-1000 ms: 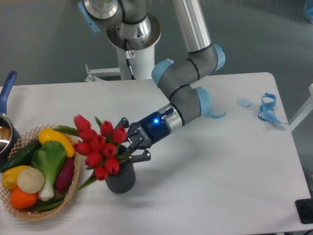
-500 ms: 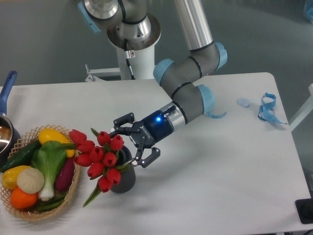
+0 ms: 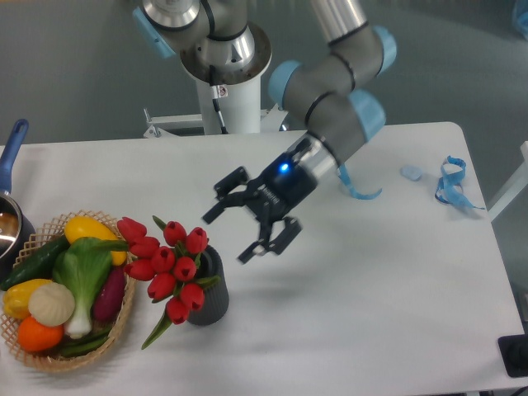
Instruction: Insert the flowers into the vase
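The flowers, a bunch of red tulip buds with green leaves, stand in the vase, a short dark grey cylinder on the table. The bunch leans to the left, toward the basket, and its stems are hidden inside the vase. My gripper is open and empty. It hangs above the table, up and to the right of the vase, clear of the flowers.
A wicker basket of toy vegetables sits at the left, touching the leaning flowers. A pot with a blue handle is at the far left edge. Blue ribbon scraps lie at the right of the white table.
My gripper opened and let go of the flowers, then rose up and to the right, away from the vase. The bunch settled a little lower and leans left in the vase.
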